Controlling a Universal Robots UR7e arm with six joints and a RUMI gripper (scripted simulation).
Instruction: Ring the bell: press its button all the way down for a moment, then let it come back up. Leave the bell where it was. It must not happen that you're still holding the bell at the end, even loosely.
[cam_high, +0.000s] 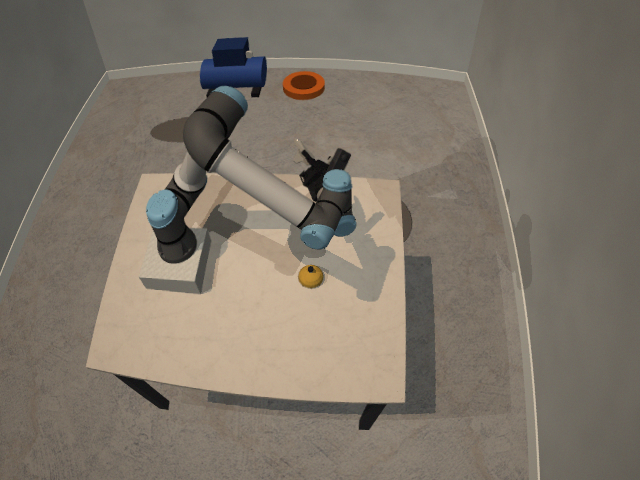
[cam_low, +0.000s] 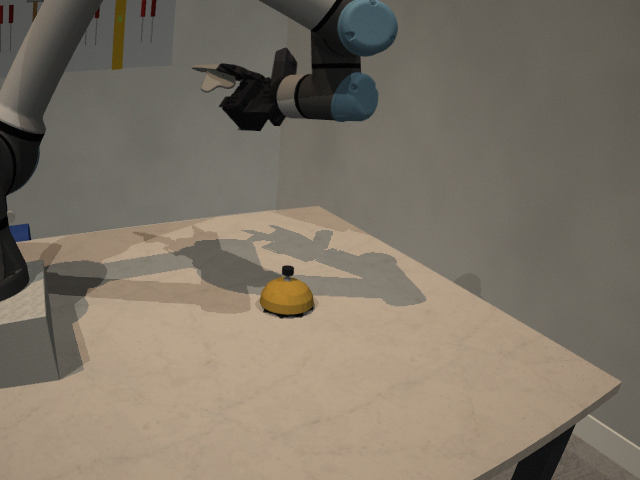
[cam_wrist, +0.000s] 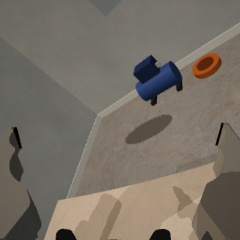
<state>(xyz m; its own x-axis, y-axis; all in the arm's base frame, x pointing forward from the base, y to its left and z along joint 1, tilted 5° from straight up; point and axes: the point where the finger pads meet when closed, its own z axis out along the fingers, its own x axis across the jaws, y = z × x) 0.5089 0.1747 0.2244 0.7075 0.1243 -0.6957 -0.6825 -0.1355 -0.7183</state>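
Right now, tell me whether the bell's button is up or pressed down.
Up. The black button stands proud of the yellow bell, and the open gripper hangs high above, touching nothing.

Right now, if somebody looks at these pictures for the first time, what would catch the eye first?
Probably the yellow bell with its black button, standing alone near the middle of the pale table. Next, the big grey arm with blue caps, its open pincer held high above the table, far from the bell. On the floor behind are a blue tank and an orange ring.
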